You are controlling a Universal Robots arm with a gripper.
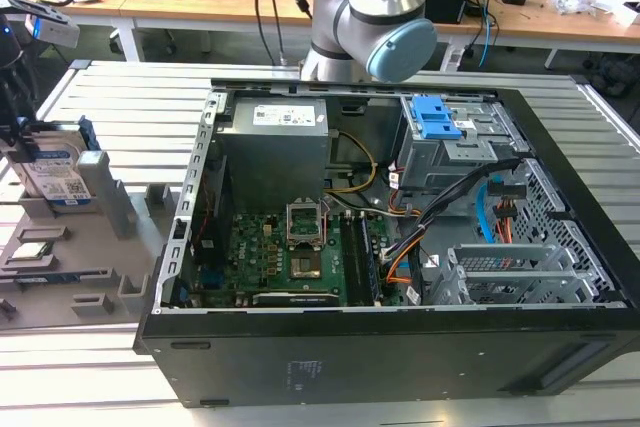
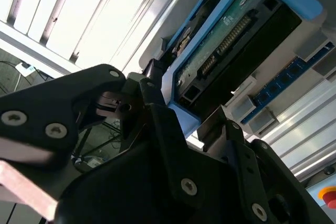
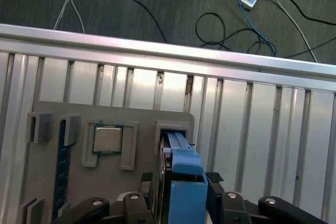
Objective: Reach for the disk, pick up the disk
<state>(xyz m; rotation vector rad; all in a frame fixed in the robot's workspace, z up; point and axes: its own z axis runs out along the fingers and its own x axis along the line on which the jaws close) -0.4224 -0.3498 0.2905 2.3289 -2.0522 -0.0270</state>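
Plainly, pincer (image 3: 179, 180) straddles disk (image 3: 186, 162) (clamped? cannot tell); grey fixture (image 3: 142, 121); ribbed metal table (image 3: 252, 129); cabled floor (image 3: 157, 3).

In the exterior view the disk (image 1: 52, 175) stands upright in the holder tray (image 1: 100, 247), at nine o'clock from the computer case (image 1: 400, 352).

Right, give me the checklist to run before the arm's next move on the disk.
1. Disk upright in the grey fixture: ok.
2. Gripper astride the disk's blue bracket: ok.
3. Gripper closed on the disk: cannot tell.
4. CPU in the fixture apart from the gripper: ok.
5. Disk lifted free of the fixture: not ok, it sits in its slot.
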